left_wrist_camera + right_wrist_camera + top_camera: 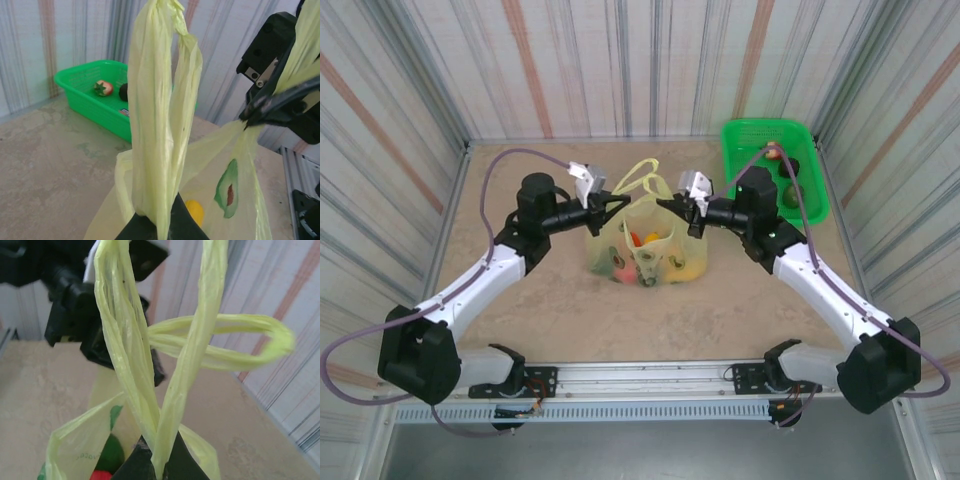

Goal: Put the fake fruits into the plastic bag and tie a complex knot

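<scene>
the plastic bag [645, 255] sits upright in the middle of the table [620, 320], right between the two arms. the fake fruits [638, 240] are inside it, and you can see red, orange, yellow and green through the thin yellow-green film. there's an avocado print [227, 189] on the side too. its loop handles [644, 178] are pulled up above the mouth, and in the right wrist view the strands cross each other. can't tell if that counts as a knot.

the left gripper [156, 227] is clamped tight on one bunched handle, which rises straight out of its fingertips. the right gripper [152, 460] is pinched closed on the other handle the same way. the two tips sit near each other over the bag.

off at the far right corner is a green basket [775, 135], well apart from the bag. a tomato-looking fruit [103, 88] and a dark one [123, 92] are lying in it.
</scene>
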Tool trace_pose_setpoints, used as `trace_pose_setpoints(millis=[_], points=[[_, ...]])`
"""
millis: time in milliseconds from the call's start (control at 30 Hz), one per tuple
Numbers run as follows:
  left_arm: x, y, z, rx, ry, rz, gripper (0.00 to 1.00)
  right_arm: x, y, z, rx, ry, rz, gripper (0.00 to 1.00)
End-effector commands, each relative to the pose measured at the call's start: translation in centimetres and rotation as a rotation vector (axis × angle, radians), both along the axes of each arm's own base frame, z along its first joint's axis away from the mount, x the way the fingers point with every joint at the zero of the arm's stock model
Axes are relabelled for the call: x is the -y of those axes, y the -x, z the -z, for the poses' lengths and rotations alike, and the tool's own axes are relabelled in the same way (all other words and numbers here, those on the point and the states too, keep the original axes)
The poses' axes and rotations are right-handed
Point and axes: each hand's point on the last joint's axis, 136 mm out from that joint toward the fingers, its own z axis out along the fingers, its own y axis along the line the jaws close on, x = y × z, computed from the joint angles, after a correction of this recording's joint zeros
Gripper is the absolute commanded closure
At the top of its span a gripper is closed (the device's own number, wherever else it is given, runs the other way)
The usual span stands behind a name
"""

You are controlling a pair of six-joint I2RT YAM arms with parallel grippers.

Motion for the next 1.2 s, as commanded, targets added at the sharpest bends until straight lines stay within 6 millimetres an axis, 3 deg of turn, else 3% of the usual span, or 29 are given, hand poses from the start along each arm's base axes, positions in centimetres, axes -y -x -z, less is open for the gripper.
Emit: trace_pose_setpoints(millis=[0,267,467,767,933,1167], points=[[1.0,1.5,-0.3,0.009,-0.019,0.089,1.00,-0.2,-0.5,2.5,0.045,0.182,0.015,1.00],[1.8,3.4,-0.7,0.068,0.005,0.163,1.00,-2.0,-0.9,4.2,0.036,0.279,0.006,1.00],[2.2,4.0,-0.9,0.076,0.010,0.205,0.97,-3.0,-0.4,3.7,0.012,0.276,-0.027,1.00],[2.2,4.1,-0.8,0.089,0.014,0.209,0.84,-3.7,-0.2,3.4,-0.042,0.260,-0.071,1.00],[2.3,4.5,-1.1,0.097,0.021,0.231,0.83,-4.0,0.2,3.9,-0.071,0.270,-0.100,1.00],[2.5,4.7,-1.2,0.094,0.041,0.254,0.68,-4.2,1.0,3.9,-0.103,0.267,-0.146,1.00]])
